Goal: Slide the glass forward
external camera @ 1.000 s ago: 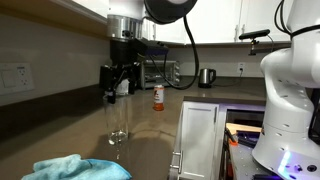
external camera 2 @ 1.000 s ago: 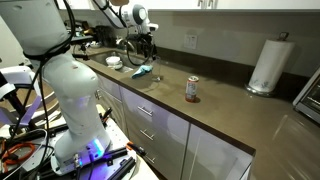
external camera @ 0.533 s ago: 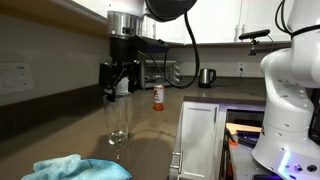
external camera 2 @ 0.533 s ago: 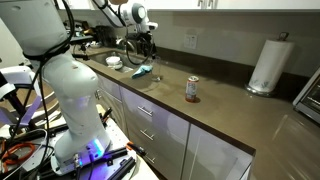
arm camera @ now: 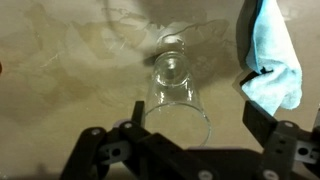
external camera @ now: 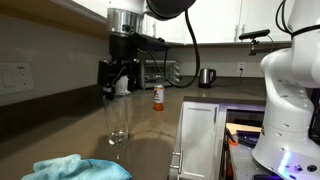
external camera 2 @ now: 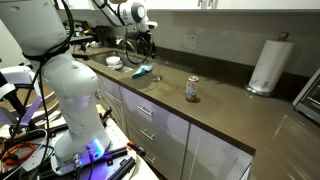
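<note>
The brown worktop (external camera: 60,125) carried the glass (external camera: 117,121) at lower centre. The claw (external camera: 116,85) hung open directly above it, not touching. The glass looked rigid, smooth and fragile; grip low, near its thick base.

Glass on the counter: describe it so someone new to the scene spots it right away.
Start at the long brown countertop and find the robot's hand hanging over its near end. The glass stands upright directly below the hand, beside a crumpled light-blue cloth. It is tall, clear and colourless, unlike the shorter orange-and-white drink can farther along the counter.
</note>
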